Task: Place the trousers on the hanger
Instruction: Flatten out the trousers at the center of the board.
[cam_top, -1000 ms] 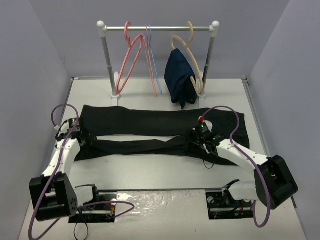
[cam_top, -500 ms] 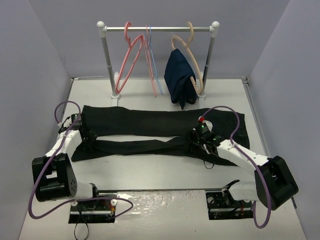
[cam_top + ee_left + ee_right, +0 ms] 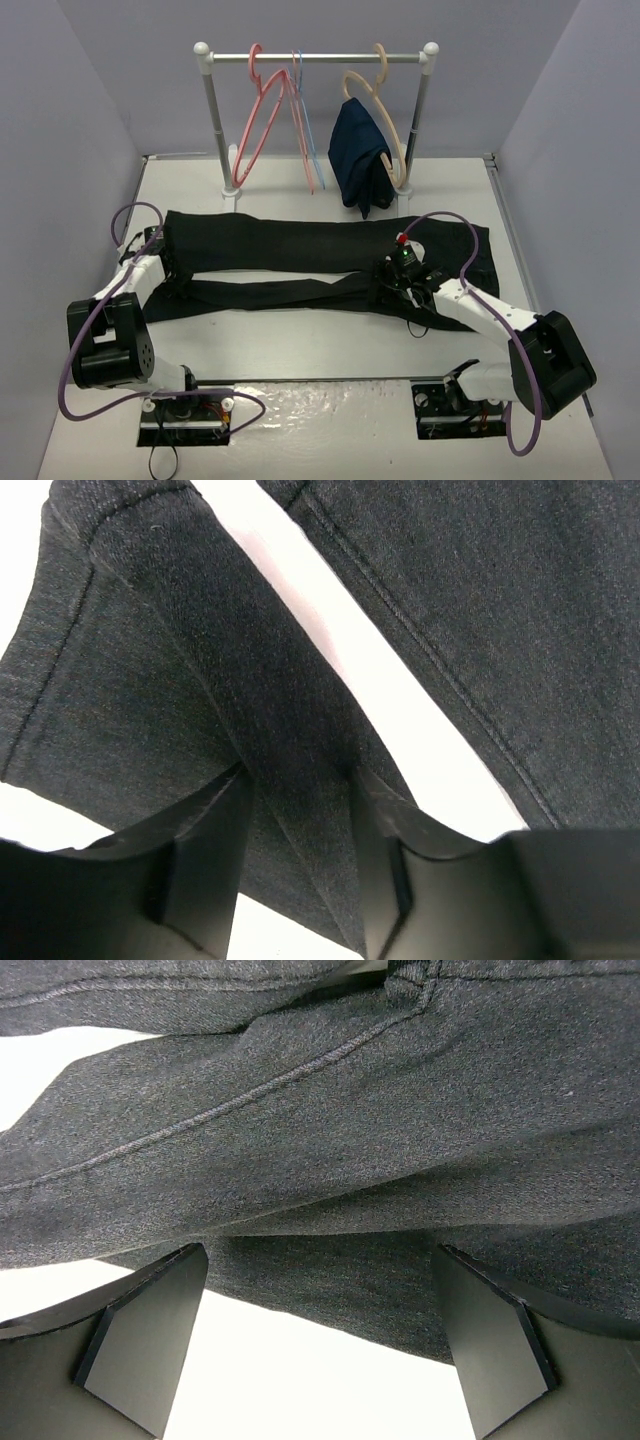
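Trousers (image 3: 300, 262), black: flat on the surface (image 3: 330, 345), in front of the rail (image 3: 318, 58). My left jaws: closing on a raised fold at the leg end. My right jaws: wide apart over the thigh cloth, holding nothing. Hanger (image 3: 258, 125), salmon-pink: hooked on the rail, bare. Lifting and draping not yet done.

Black trousers (image 3: 300, 250) spread flat across the table (image 3: 330, 345), legs pointing left, salmon-pink hanger (image 3: 250, 135) hooked on the rail (image 3: 330, 58)
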Robot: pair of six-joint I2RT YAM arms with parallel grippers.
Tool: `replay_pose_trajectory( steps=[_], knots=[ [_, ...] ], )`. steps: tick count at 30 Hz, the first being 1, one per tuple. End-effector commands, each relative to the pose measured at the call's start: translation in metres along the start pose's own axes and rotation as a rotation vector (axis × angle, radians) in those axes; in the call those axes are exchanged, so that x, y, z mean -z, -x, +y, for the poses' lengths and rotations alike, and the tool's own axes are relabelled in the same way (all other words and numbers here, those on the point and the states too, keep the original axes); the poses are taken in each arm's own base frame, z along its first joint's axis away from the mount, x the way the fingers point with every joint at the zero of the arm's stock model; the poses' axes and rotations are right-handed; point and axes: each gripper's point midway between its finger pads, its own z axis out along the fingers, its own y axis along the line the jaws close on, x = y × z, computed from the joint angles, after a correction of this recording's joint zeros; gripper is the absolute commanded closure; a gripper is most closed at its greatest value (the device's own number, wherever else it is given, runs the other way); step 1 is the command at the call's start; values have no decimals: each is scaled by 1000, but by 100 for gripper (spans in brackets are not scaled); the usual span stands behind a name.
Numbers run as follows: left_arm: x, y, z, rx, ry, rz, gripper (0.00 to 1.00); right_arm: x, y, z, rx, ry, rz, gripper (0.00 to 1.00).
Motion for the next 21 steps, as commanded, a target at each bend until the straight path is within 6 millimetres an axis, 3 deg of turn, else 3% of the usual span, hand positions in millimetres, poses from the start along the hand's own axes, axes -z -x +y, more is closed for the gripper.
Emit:
replay_pose_trajectory(
  steps=[1, 6, 10, 13, 17, 20, 21],
  knots=[
    [7, 29, -16, 42, -50, -83, 64, 0, 13, 8, 8, 9, -27, 8],
    [7, 29, -16, 37, -54, -77, 80, 0, 12, 7, 10, 5, -24, 8],
    [28, 45, -21, 26, -94, -141, 99, 0, 12, 7, 6, 5, -26, 8],
    [58, 71, -35, 7, -158, -213, 100, 1, 13, 7, 2, 8, -30, 8],
    [120, 102, -63, -9, -312, -289, 100, 5, 18, 8, -3, 10, -49, 8],
    [156, 111, -63, 1, -366, -342, 100, 8, 22, 8, -5, 6, -61, 8],
    [159, 104, -54, -3, -353, -336, 100, 10, 24, 7, -5, 2, -66, 8]
  ],
)
